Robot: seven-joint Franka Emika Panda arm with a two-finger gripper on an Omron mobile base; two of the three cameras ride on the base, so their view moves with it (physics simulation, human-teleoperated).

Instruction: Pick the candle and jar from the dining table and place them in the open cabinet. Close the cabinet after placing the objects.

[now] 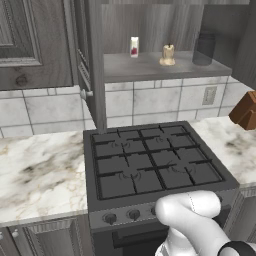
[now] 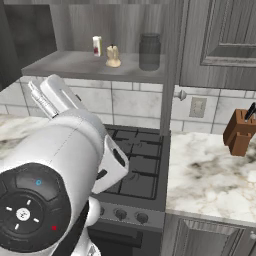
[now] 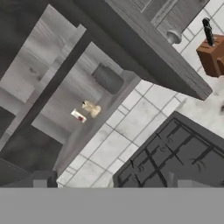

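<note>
Candle and jar sat shelved inside the cabinet; fingers spread wide, empty — next, swing its door shut from nine o'clock.

I am in a home kitchen. A black gas stove with knobs fills the centre of the left base view, set into a marble surface. Grey tiled wall runs behind it, dark wood cabinet above, and a wooden knife block at right.
</note>
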